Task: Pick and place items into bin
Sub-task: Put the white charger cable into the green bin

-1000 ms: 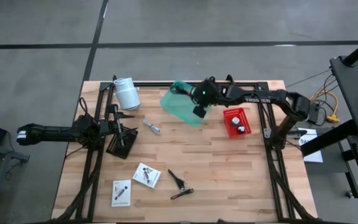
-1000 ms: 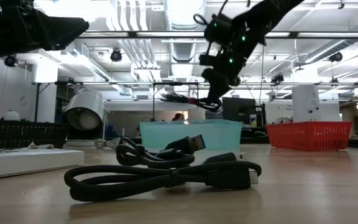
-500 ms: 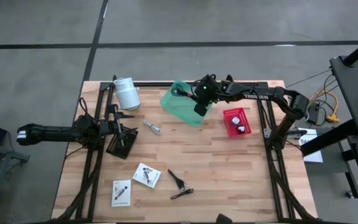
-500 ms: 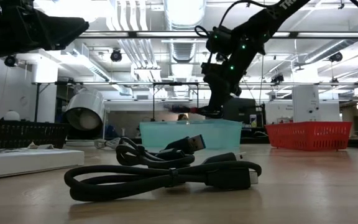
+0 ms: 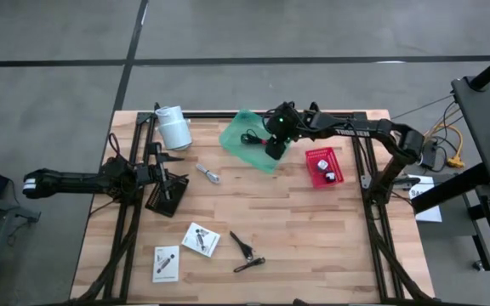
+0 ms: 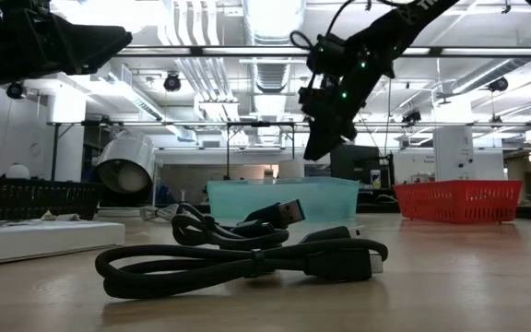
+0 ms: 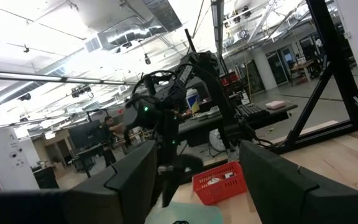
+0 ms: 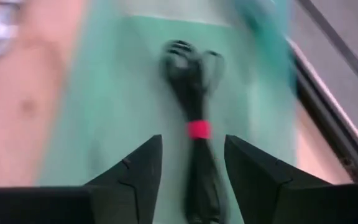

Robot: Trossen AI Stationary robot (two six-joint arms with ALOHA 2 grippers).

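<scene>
At the left edge of the wooden table (image 5: 296, 229), the left gripper (image 5: 162, 174) waits high over a flat black pad (image 5: 167, 197), its two dark fingers (image 7: 272, 180) spread apart with nothing between them. Near it stands a white cylinder (image 5: 173, 127) and a small coiled white cable (image 5: 208, 174) lies on the wood. Toward the front edge lie two white packets (image 5: 167, 263) (image 5: 201, 240) and two bundled black USB cables.

In the middle, at the far side, sits the shallow translucent teal-green plastic bin (image 5: 232, 140) with rounded corners. Inside it lies a thin black cable bundle (image 8: 194, 93), folded into a long loop and tied with a narrow red band around its middle. It rests flat on the bin floor, touched by nothing.

The right gripper (image 5: 276, 146) hangs above the bin, over its right part. Its fingers (image 8: 253, 168) are released and apart, one on each side of the cable below, with no contact.

To the right of the bin stands a small red slotted basket (image 5: 323, 167) with some white bits inside.
</scene>
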